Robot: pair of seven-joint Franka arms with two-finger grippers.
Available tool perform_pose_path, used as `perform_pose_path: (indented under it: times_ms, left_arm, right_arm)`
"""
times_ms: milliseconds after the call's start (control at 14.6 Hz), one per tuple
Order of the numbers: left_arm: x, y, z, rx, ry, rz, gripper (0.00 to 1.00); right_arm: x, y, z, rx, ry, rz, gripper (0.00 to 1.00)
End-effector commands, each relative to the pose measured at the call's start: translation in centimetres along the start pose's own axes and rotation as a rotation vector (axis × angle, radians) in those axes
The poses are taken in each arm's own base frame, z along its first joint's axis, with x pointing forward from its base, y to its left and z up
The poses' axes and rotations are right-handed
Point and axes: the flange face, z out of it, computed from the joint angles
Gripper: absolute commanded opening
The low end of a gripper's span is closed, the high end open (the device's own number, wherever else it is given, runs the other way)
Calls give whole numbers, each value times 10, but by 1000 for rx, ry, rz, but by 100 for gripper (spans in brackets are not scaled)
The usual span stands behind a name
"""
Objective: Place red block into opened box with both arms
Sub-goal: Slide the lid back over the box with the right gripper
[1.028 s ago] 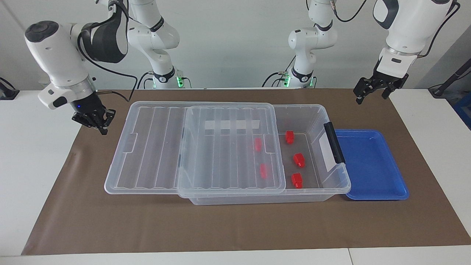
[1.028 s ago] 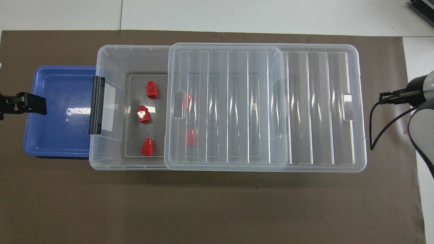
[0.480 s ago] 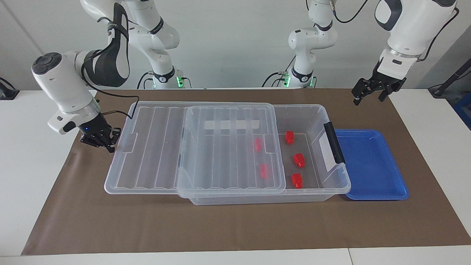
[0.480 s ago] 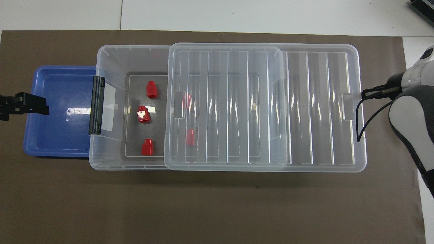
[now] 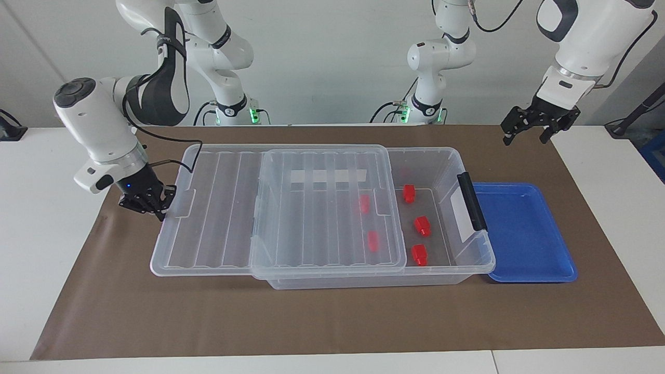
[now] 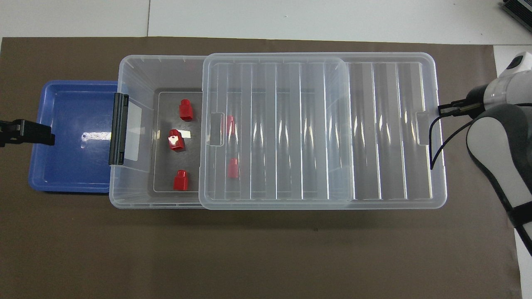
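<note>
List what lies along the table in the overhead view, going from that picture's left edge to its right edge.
Left gripper → blue tray → black handle of the box → three uncovered red blocks → slid-back lid → right gripper.

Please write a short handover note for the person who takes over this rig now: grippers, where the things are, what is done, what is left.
Right gripper: shut, at the end edge of the ribbed clear lid toward the right arm's end, holding nothing.
Left gripper: open, empty, in the air near the shallow blue tray; waiting.
Large clear plastic box: partly open; lid covers most of it.
Five small red plastic blocks lie inside the box, two under the lid.
Done: all blocks visible are in the box; the tray holds none.
Left: probably only sliding the lid shut.
</note>
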Motion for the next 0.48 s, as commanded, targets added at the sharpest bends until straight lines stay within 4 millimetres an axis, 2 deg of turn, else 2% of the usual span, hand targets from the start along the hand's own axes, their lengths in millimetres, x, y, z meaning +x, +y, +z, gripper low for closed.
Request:
perform_pose_path:
  times_ms: [0, 411]
  left_arm:
    - [-5, -2, -4, 15, -4, 21, 100]
    - [-5, 0, -4, 17, -4, 29, 100]
  right_arm:
    - [10, -25, 4, 33, 24, 16, 0]
    - [16, -66, 7, 46, 18, 54, 0]
